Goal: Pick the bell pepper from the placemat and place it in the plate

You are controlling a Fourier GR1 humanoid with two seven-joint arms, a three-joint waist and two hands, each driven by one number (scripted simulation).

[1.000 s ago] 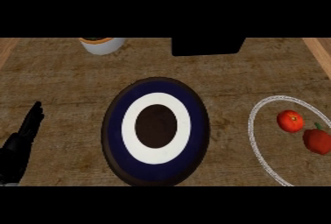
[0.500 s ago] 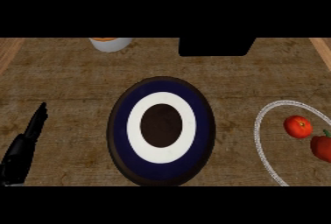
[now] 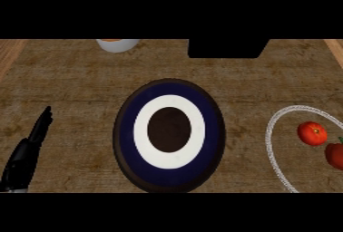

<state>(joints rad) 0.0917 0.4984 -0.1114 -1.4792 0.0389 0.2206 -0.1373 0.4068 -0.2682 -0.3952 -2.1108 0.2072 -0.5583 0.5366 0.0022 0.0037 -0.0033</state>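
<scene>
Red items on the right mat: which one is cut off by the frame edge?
The lower red one, at the view's right edge, with a green stem on top. The other red one, up and to its left, shows whole; both lie inside the white-rimmed mat.

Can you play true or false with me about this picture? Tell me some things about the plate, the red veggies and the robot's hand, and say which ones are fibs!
1. The plate has dark blue and white rings. True.
2. A red bell pepper already sits on the plate. False: the plate holds nothing; the pepper lies on the placemat at the right edge.
3. A tomato lies next to the pepper on the placemat. True.
4. The left hand is holding the tomato. False: it rests open at the lower left, far from it.
5. The right hand is above the plate. False: it shows nowhere.
</scene>
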